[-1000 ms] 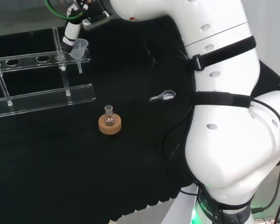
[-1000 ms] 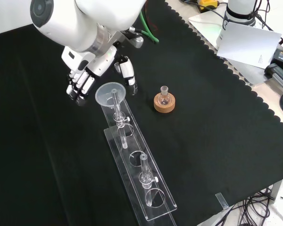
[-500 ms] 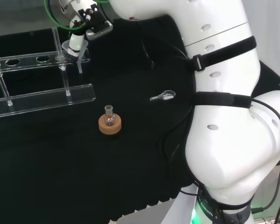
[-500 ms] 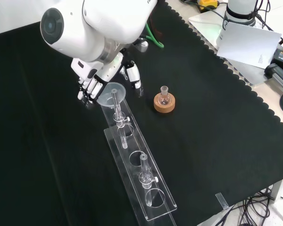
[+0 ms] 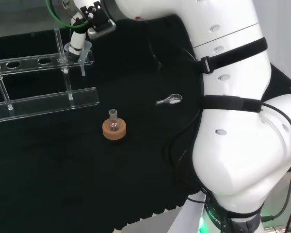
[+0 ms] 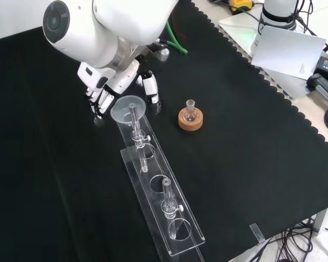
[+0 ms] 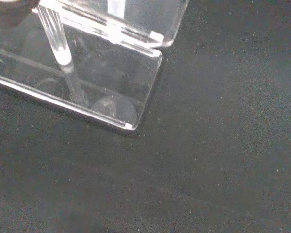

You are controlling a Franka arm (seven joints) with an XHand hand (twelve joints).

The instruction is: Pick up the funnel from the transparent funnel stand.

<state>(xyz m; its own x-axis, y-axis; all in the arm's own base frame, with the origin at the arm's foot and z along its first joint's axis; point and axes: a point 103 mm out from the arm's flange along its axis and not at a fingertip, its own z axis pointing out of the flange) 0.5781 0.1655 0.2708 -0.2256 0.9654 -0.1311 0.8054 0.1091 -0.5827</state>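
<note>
One funnel point(image 6: 128, 106) is what we're after here, and it's sitting in the end hole of the transparent funnel stand point(image 6: 158, 202), the end nearest the arm in the front view, with its stem hanging down through the top shelf. In the head view the same funnel point(image 5: 82, 51) shows at the right end of the stand point(image 5: 43, 99). We see the hand point(image 6: 106, 87) hovering right at the funnel's rim: in the front view the fingers point(image 6: 101, 101) are on the left of the bowl and the thumb point(image 6: 151, 87) is on the right, so they bracket it. Honestly we can't tell if anything is touching the funnel; the fingers look only partly bent and the funnel sits level in its hole, so we'd call the hand open around it, not gripping. The wrist view looks down past the stand's corner point(image 7: 136, 92) onto the black cloth surface point(image 7: 223, 145). Off to the side there's a small flask on a cork ring point(image 6: 190, 118), and a little clear scoop point(image 5: 169, 100) lying on the cloth near the arm.
</note>
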